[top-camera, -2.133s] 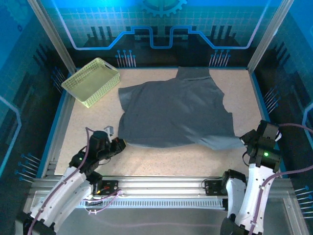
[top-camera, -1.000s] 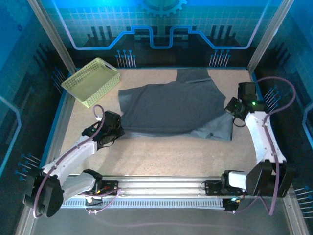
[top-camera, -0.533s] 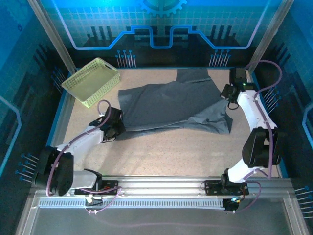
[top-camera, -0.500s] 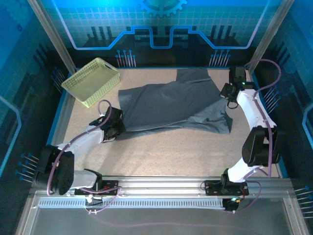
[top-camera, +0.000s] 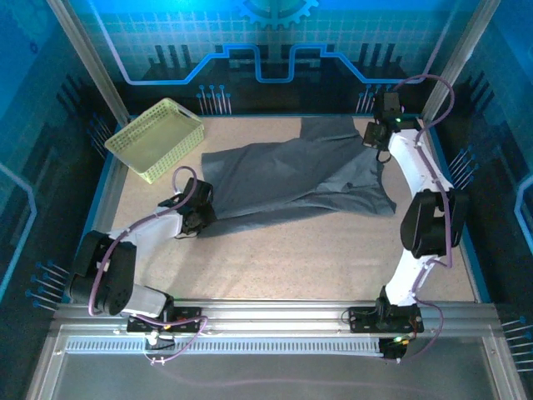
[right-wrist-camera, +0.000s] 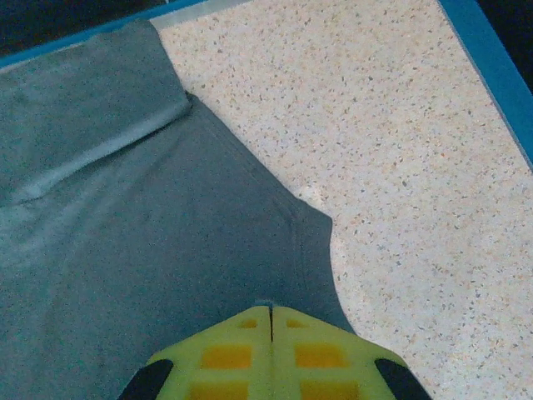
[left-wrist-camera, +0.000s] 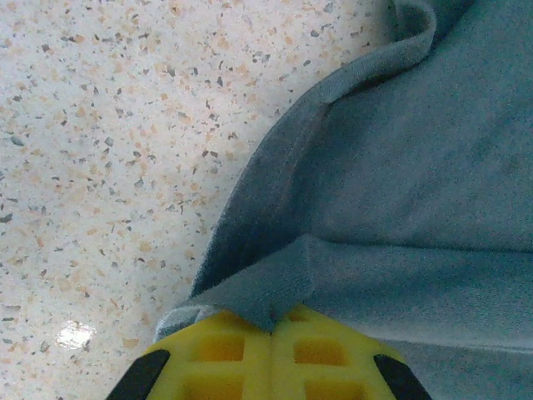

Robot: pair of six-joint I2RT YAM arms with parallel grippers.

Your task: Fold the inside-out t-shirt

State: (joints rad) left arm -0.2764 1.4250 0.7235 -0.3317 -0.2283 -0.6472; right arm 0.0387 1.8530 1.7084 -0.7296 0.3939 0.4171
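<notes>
The speckled table [top-camera: 275,258] is bearing everything shown. The inside-out t-shirt [top-camera: 291,179] is lying rumpled across the table's middle and far half, with its near part doubled into a long fold running left to right and one sleeve reaching toward the far edge. The pale yellow-green basket [top-camera: 156,137] is sitting in the far left corner, near the shirt's left edge but apart from it. The left gripper [left-wrist-camera: 271,321] is resting at the shirt's near left corner, its yellow fingers [left-wrist-camera: 225,350] pressing together on a small peak of hem. The right gripper [right-wrist-camera: 271,312] is held well above the table over the shirt's far right part beside the sleeve, its jaws closing flush on the cloth's rim.
</notes>
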